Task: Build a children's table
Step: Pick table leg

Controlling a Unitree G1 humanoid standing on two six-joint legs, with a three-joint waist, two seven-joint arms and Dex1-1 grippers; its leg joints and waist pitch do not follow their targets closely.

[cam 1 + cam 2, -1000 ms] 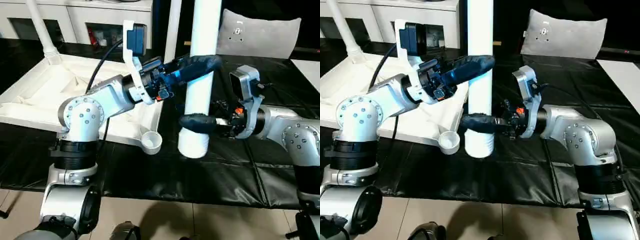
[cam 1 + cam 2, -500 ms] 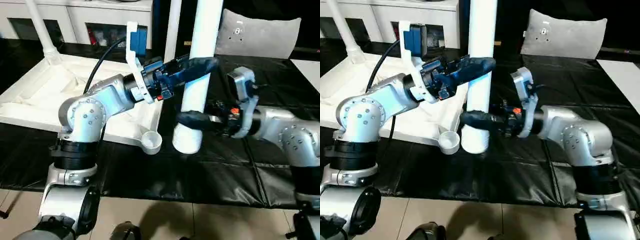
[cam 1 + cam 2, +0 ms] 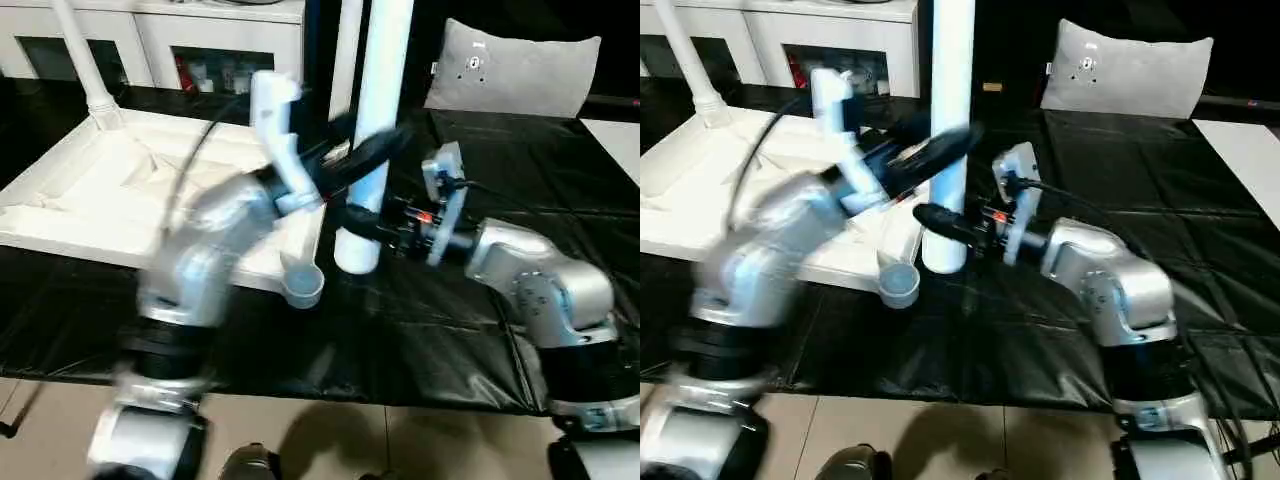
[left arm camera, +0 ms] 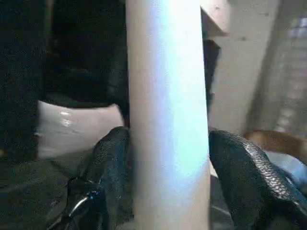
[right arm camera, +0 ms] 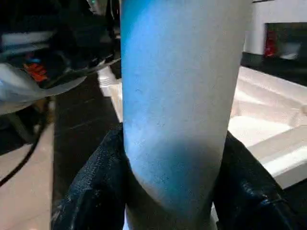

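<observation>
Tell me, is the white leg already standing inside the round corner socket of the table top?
No: the white leg has its lower end beside the corner socket, over the black cover, not inside it.

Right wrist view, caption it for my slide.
Right gripper clamps a white tapered plastic table leg between two black fingers.

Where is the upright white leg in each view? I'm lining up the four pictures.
Left eye: leg, centre, right of the corner socket.
Right eye: leg, left of centre, beside that socket.
Left wrist: leg, central, between black fingers.
Right wrist: leg, central, likewise.
</observation>
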